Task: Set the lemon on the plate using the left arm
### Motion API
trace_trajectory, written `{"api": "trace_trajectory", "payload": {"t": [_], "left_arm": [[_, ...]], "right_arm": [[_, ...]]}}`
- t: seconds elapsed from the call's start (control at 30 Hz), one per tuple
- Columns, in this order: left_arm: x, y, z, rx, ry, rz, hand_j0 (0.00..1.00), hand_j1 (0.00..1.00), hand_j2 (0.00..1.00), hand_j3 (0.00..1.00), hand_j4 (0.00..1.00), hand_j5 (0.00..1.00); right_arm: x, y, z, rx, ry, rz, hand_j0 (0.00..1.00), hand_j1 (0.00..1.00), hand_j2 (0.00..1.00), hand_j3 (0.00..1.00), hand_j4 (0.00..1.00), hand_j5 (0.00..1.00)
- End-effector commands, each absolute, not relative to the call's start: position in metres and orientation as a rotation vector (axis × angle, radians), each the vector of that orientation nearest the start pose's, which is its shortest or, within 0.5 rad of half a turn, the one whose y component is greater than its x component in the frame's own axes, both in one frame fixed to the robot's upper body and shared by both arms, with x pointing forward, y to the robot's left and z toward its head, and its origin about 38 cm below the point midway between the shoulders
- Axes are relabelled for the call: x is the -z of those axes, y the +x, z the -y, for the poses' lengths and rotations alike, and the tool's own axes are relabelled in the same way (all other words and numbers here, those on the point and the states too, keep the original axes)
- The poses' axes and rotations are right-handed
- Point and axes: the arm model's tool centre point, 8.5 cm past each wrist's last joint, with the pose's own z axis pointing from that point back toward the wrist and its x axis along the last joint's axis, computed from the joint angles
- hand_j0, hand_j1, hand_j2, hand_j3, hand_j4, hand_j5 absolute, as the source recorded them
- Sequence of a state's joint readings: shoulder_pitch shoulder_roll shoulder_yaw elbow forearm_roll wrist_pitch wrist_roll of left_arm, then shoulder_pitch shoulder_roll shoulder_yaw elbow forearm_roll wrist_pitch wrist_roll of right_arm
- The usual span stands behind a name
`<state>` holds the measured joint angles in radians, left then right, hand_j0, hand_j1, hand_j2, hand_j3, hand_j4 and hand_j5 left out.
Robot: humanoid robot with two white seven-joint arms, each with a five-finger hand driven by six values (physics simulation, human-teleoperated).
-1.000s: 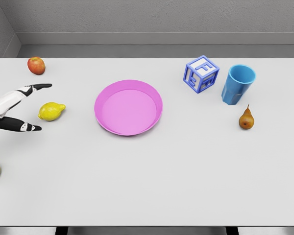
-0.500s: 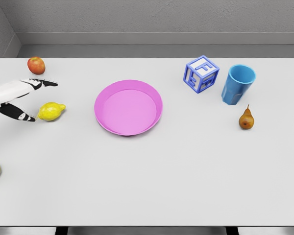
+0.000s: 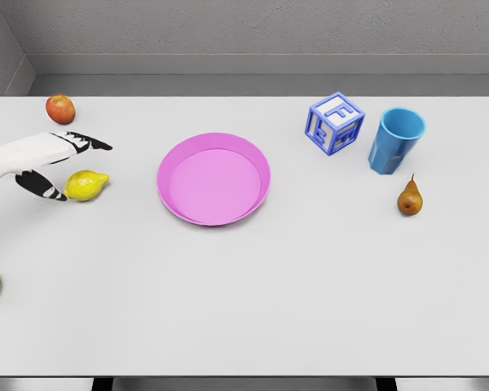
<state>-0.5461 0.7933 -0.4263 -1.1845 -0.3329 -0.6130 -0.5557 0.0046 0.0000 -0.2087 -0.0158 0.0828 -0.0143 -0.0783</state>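
White table (image 3: 310,285): lemon (image 3: 86,185) between left robot hand (image 3: 45,161) fingers.

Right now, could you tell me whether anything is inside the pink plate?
Nothing lies in the pink plate; its whole inner surface shows bare. The lemon sits on the table to the plate's left, between the left hand's spread fingers, not yet grasped.

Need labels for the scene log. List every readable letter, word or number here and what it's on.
"F": top face of the blue letter block.
The block's side faces carry raised marks too, but they cannot be read for certain.
Nothing else shows any text.
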Motion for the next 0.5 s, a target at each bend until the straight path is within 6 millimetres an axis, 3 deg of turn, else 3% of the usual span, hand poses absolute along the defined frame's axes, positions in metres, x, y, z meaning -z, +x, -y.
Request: {"api": "trace_trajectory", "payload": {"t": [0.0,0.33,0.47], "left_arm": [[-0.176,0.447,-0.382,1.764,0.379,1.324,1.0,1.0,1.0,1.0,1.0,1.0],[-0.155,0.444,-0.378,1.756,0.347,1.234,1.0,1.0,1.0,1.0,1.0,1.0],[-0.155,0.445,-0.379,1.755,0.35,1.233,1.0,1.0,1.0,1.0,1.0,1.0]], "right_arm": [[0.261,0.003,0.279,0.126,-0.169,0.025,1.0,1.0,1.0,1.0,1.0,1.0],[0.261,0.003,0.279,0.126,-0.169,0.025,1.0,1.0,1.0,1.0,1.0,1.0],[0.261,0.003,0.279,0.126,-0.169,0.025,1.0,1.0,1.0,1.0,1.0,1.0]]}}
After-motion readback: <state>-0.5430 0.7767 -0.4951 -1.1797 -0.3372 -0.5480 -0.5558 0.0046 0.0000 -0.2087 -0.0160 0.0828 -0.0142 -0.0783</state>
